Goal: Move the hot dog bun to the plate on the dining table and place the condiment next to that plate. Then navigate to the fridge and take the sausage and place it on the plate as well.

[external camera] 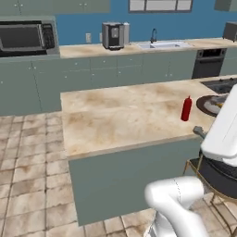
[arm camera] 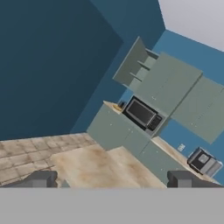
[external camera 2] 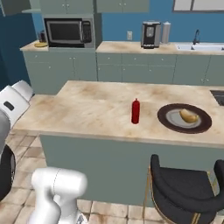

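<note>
The dining table (external camera 2: 87, 109) runs across both base views with its beige marbled top (external camera: 115, 115). On its right part lies the dark brown plate (external camera 2: 168, 119), and the hot dog bun (external camera 2: 189, 115) rests on the plate's grey centre. The red condiment bottle (external camera 2: 135, 111) stands upright on the table, a little to the left of the plate and apart from it. In the left base view the bottle (external camera: 186, 109) stands before the plate (external camera: 205, 102), which my white arm partly hides. My gripper (arm camera: 113, 180) is open with nothing between its fingers, raised and facing the far wall cabinets.
Dark stools (external camera 2: 183, 188) stand at the table's near side, close to my arm. A microwave (external camera 2: 69, 31), a coffee machine (external camera 2: 151, 34) and a sink (external camera 2: 199, 46) line the back counter. A small golden dish (external camera 2: 40, 44) sits beside the microwave. Tiled floor (external camera: 28, 185) lies left.
</note>
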